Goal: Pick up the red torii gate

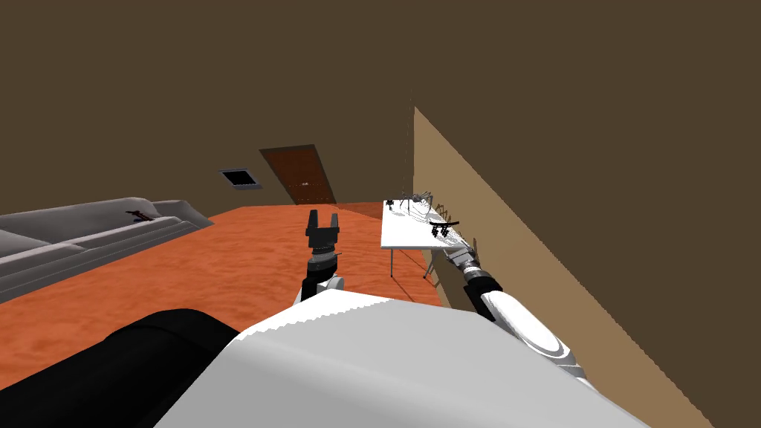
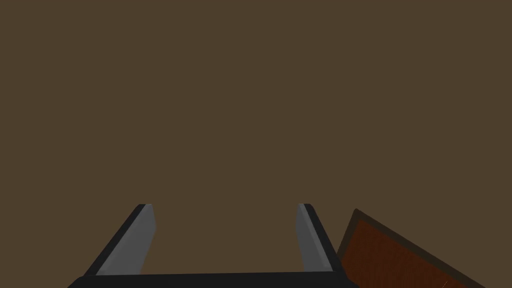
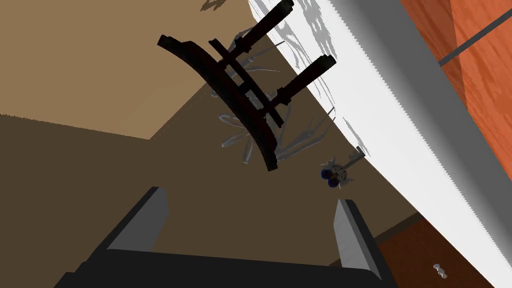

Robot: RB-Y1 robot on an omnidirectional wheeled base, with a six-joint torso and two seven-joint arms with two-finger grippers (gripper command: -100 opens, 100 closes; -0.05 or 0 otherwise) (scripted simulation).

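The gate, drawn dark and almost black here, stands upright on its two posts close to the near right corner of the white table. Our right gripper is just short of it. Its two fingers are spread wide with nothing between them, and the gate sits ahead of the tips, apart from both. In the head view our right arm reaches forward and slightly left from the shoulder, and its wrist ends at the near edge of the table, just below the gate. Behind the gate, farther along the table, crouches a grey spider figure with thin splayed legs. At the far left corner there is a small figure with two blue balls. The table stands beside a tan wall on the right, on an orange floor. Our left gripper is held upright in front of the chest, well left of the table, with the forearm rising straight. Its fingers are also parted and hold nothing. Beyond it, at the far end of the room, is a brown door. A grey sofa runs along the left.
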